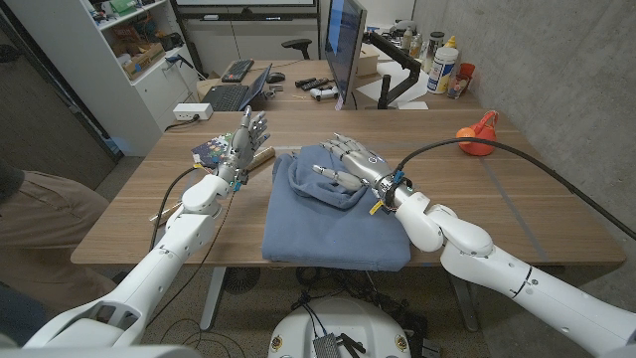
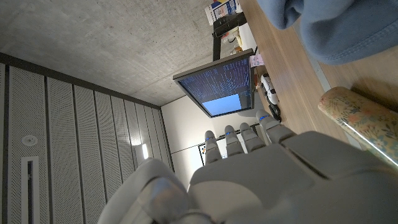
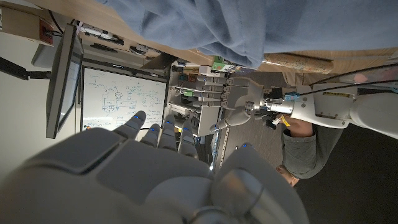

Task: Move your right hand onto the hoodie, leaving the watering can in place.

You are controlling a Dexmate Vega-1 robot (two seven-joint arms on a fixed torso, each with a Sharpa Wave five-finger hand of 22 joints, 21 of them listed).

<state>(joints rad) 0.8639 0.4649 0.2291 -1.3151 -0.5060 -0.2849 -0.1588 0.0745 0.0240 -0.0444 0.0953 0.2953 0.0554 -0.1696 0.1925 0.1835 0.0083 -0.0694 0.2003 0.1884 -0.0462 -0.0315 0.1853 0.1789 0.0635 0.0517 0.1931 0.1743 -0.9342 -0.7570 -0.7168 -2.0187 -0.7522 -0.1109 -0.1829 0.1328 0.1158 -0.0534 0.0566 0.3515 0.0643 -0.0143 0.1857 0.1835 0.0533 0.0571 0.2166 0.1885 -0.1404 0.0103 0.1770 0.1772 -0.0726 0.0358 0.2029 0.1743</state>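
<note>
Hoodie: blue soft cotton hoodie point(image 1: 333, 209), folded into a thick pad, lies at the middle of the wooden worktop point(image 1: 517, 199) and reaches its near edge; hood bunched at the far end.
Handling: judged light, limp and yielding; it would crease or slide under a sideways push, so weight should come straight down on the broad folded body, not the loose hood.
Right hand point(image 1: 350, 165): over the hoodie's far part, fingers spread and holding nothing; it hovers clearly above the cloth, not touching it.
Watering can: small orange plastic watering can point(image 1: 476, 135) stands near the worktop's far right corner, well apart from the hoodie and the right arm.
Left hand point(image 1: 245, 137): raised near the far left part of the worktop, fingers apart and pointing level, forward, empty, above a patterned paper-wrapped box point(image 1: 217, 149).
</note>
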